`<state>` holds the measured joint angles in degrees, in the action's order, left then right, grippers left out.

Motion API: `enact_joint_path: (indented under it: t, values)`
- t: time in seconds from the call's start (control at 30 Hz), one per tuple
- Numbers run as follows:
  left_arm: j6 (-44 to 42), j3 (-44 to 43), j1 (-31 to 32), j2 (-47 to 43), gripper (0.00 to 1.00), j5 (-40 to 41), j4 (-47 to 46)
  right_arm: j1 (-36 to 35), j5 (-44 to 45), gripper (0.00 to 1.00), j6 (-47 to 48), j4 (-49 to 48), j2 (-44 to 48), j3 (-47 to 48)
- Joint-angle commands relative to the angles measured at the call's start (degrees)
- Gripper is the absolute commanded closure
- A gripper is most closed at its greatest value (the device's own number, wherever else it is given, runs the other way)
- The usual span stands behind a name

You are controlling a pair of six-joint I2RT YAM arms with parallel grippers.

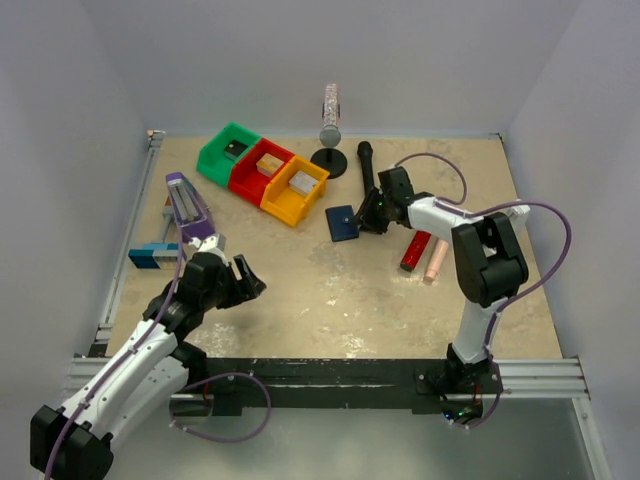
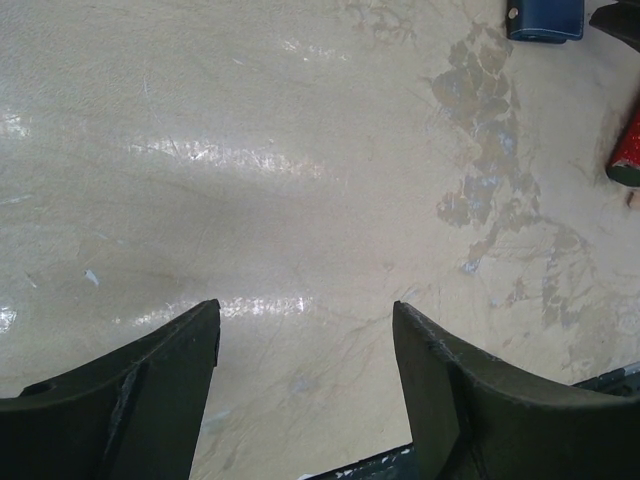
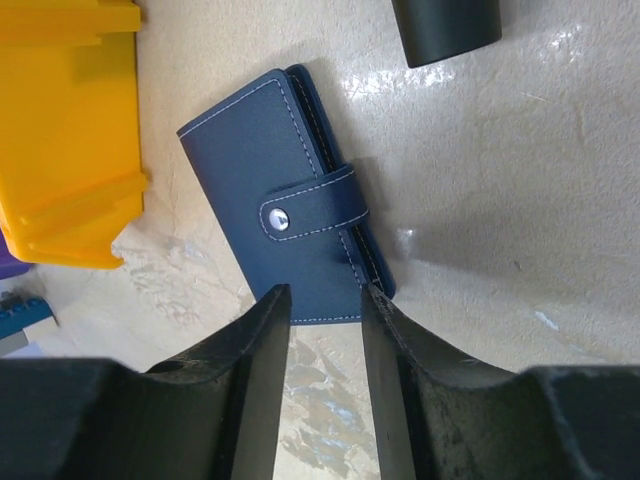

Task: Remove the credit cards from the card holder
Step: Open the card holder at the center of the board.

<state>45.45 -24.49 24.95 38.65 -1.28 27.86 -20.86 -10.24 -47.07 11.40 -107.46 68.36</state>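
Snapped-shut card holder (image 3: pixel 255 150) is being hovered over by right gripper (image 3: pixel 322 292), fingers (image 3: pixel 255 350) parted, empty (left gripper (image 2: pixel 305 310) likewise released); snap tab (image 3: pixel 315 207) likely needing undoing next.

Holds the left arm low at near left, left gripper (image 1: pixel 240 276) fingers spread wide, empty. Reaches the right arm far and leftward, right gripper (image 3: pixel 325 297) tipped down, fingers narrowly apart, empty.

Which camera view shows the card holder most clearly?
The right wrist view: the card holder lies large there, closed, its snap tab fastened. The top external view shows it only as a small dark square; the left wrist view catches just one end.
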Motion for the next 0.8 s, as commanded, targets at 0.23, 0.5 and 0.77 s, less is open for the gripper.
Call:
enact_joint_path:
  t: [0.23,0.5,0.77]
  values:
    - [0.69,-0.38,0.36,1.51,0.27,-1.71,-5.0,-0.85,6.02,0.53,8.3,10.21,5.69,5.19]
    - [1.22,-1.08,0.8,2.92,0.29,-1.71,-5.88,-1.02,7.42,0.5,7.78,20.76,-2.22,17.06]
    - [1.22,-2.4,1.59,4.32,0.3,-1.18,-5.88,-1.02,7.78,0.45,4.18,24.72,-7.23,25.75]
